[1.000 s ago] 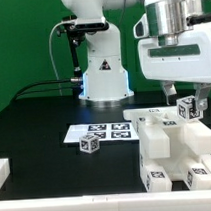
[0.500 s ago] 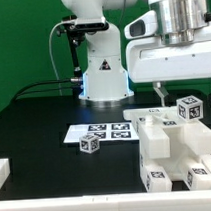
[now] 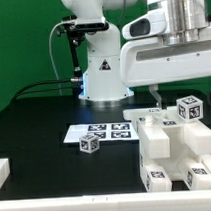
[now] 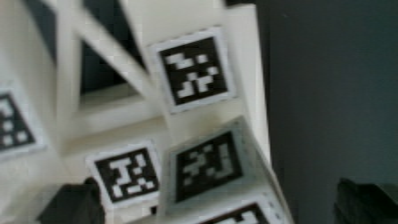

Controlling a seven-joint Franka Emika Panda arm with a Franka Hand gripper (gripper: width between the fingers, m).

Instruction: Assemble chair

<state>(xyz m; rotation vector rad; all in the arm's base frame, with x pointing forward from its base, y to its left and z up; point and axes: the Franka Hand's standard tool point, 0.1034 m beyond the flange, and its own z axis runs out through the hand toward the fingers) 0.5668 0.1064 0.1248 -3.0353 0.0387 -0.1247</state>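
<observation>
The chair is a chunky white structure of joined tagged blocks at the exterior view's right. A small tagged cube sits on top of it. Another small tagged cube lies loose on the black table. My gripper hangs just above the structure's top cube, open and empty. In the wrist view, white slabs with tags fill the picture below my gripper. Its dark fingertips stand far apart at either side.
The marker board lies flat in the middle of the table, behind the loose cube. The robot base stands at the back. A white part shows at the exterior view's left edge. A green wall is behind.
My gripper has turned and opened wider above the top cube. The cube has stayed on the structure.
</observation>
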